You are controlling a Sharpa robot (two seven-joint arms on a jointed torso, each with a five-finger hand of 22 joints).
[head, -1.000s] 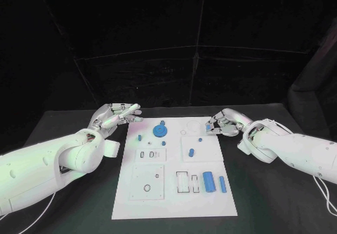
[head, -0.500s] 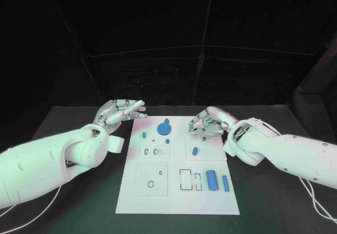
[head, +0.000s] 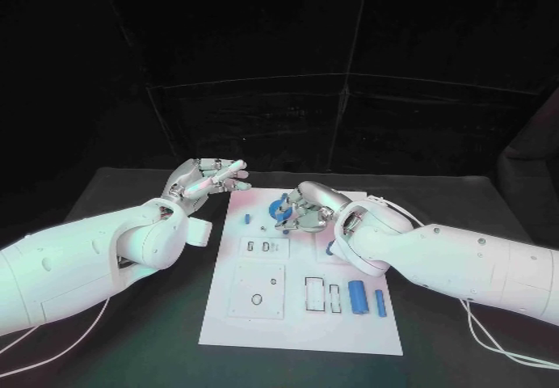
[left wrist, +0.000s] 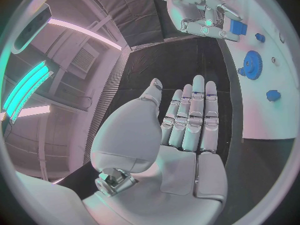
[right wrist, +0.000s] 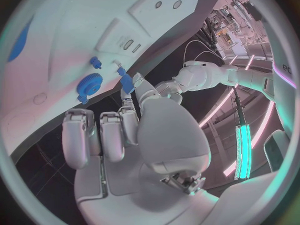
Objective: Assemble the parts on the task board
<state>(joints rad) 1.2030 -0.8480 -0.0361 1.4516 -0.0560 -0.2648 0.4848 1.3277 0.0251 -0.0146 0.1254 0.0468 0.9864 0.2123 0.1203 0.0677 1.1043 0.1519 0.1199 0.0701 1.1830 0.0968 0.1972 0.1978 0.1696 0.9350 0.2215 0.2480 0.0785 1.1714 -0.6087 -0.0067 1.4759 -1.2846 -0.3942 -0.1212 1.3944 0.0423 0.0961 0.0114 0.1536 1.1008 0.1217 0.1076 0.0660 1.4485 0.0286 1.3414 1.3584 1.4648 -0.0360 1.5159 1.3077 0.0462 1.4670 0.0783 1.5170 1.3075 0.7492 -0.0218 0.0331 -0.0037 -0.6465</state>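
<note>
Right hand (head: 305, 207) over the board's (head: 300, 323) far end, pinching a small blue block (right wrist: 127, 82) between fingertips, likely carrying it toward a slot. Blue gear (right wrist: 89, 84) just beside those fingertips, seated on the board. Left hand (head: 206, 181) off the board's edge above the table (head: 140, 339), fingers straight and apart, empty, probably waiting clear.

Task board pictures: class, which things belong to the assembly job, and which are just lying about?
Job in hand: task board; blue gear; blue cylinder; blue block held by the right hand; left hand, holding nothing.
Lying about: black table; white cable under the right arm.
</note>
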